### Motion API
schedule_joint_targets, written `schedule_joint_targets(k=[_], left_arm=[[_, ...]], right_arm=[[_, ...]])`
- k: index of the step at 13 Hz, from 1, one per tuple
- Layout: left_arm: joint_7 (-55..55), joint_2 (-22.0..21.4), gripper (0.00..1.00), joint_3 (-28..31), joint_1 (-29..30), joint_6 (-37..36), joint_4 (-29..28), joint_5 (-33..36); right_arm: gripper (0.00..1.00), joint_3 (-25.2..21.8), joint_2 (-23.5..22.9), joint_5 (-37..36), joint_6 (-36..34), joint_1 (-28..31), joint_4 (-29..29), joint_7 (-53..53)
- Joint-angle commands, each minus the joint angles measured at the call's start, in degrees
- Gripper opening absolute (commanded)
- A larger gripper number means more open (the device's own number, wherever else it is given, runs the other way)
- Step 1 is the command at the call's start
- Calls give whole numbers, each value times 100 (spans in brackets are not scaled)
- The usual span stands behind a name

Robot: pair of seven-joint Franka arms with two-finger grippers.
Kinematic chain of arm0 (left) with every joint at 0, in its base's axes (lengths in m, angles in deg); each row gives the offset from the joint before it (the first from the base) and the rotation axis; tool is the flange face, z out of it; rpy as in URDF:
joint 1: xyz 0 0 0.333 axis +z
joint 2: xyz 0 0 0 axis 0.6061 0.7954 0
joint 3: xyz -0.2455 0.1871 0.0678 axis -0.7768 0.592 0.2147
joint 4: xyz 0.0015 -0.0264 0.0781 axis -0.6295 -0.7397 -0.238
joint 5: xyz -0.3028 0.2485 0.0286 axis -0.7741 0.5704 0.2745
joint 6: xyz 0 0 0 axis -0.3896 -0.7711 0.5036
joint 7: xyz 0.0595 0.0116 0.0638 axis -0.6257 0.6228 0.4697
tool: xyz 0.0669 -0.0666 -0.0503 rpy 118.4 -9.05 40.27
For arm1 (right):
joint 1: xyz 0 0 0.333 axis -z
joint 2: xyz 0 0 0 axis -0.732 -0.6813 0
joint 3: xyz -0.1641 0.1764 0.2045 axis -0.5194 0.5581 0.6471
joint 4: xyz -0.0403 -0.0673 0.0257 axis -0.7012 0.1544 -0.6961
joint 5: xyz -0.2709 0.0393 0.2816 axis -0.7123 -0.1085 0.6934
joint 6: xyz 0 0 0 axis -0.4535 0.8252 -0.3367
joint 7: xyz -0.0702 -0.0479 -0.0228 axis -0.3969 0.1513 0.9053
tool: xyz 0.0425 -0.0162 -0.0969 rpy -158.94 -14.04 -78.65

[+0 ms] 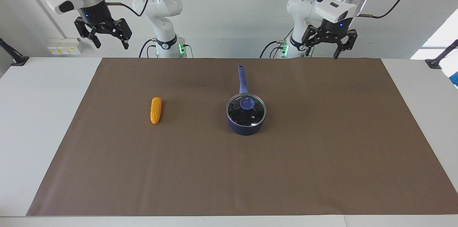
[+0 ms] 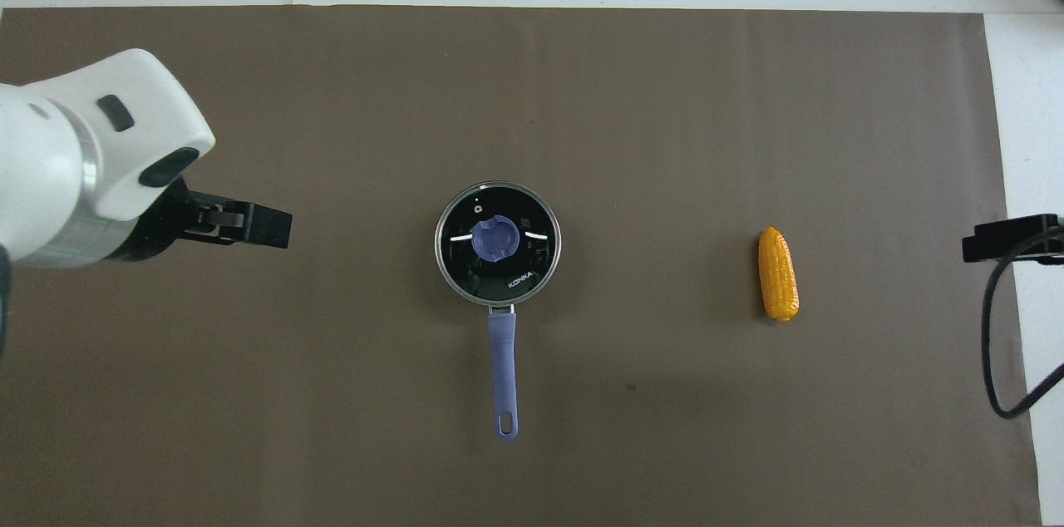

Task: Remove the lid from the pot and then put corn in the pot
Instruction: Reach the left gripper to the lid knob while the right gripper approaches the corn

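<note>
Facing view: both pincers, left pincer [image 1: 337, 45] and right pincer [image 1: 107, 39], hang apart-fingered, high and off to either side of lidded pot [image 1: 246, 121].

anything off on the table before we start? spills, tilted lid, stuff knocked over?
Nothing stands out. The lid sits flat on the upright pot, the corn lies intact on the mat, no spills.
</note>
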Motion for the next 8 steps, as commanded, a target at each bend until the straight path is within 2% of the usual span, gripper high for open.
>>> schedule_joint_targets(k=[1,4,8], left_arm=[[480,-17,100,90,-507,602,-491,125],[1104,210,100,90,-929,1026,-651,151],[2035,737,100,90,-1527,1508,-651,441]], right_arm=[[100,24,-188,69,507,-4,-262,66],[100,24,-575,148,1325,-118,-649,66],[100,24,-910,148,1598,-119,-912,57]])
